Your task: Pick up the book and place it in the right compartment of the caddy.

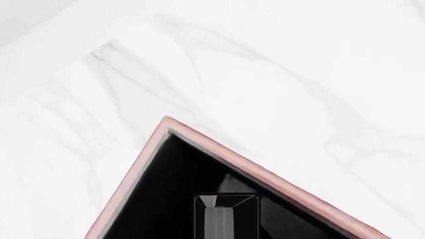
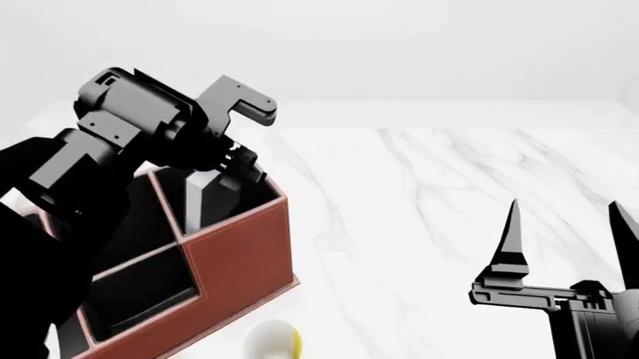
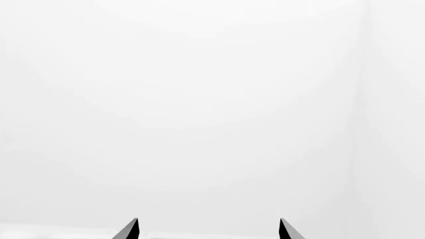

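Observation:
The black book (image 2: 218, 198) stands upright inside the right compartment (image 2: 167, 203) of the reddish-brown caddy (image 2: 239, 254). My left gripper (image 2: 242, 166) reaches down onto the book's top and looks shut on it. In the left wrist view the book (image 1: 219, 219) shows end-on with white page edges. It sits in the black-lined right compartment (image 1: 166, 199) behind the caddy's pink rim (image 1: 219, 149). My own fingers are lost against the black there. My right gripper (image 2: 564, 206) hovers open and empty over the marble at the right, its tips (image 3: 208, 226) wide apart.
A white-and-yellow mug (image 2: 271, 340) sits on the marble table (image 2: 420, 194) just in front of the caddy's right corner. The caddy's wider cells (image 2: 140, 292) lie to the left under my left arm.

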